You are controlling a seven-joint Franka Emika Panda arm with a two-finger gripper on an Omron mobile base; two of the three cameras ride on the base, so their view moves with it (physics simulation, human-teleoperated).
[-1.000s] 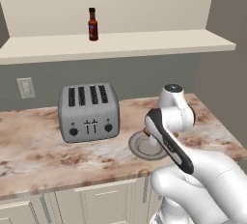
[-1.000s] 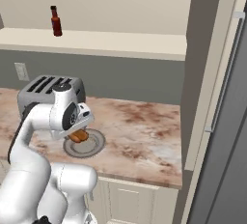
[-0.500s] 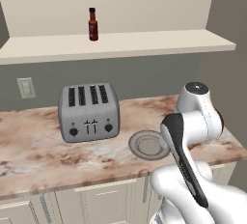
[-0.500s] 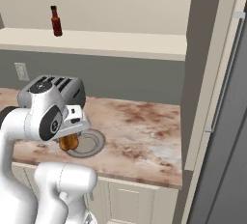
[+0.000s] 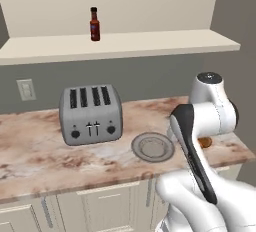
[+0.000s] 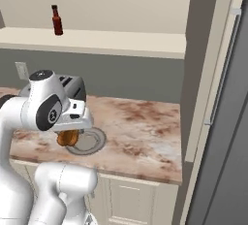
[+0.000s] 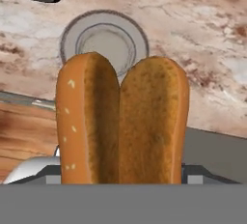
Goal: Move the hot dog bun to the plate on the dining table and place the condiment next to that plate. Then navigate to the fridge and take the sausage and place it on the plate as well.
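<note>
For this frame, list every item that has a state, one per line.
hot dog bun: split open, held in the gripper, lifted off the counter.
gripper: closed on the bun, fingers showing at either side of it.
plate: empty, flat on the counter.
condiment: upright, capped, on the shelf.
toaster: slots empty, beside the plate.
fridge: door shut.

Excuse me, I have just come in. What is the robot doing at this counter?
The white arm's gripper holds the hot dog bun up off the marbled counter, near the counter's front edge. A round grey plate lies bare on the counter beside the toaster; the bun is not on it. The condiment bottle stands on the shelf above, untouched. The dark fridge is at the right.
</note>
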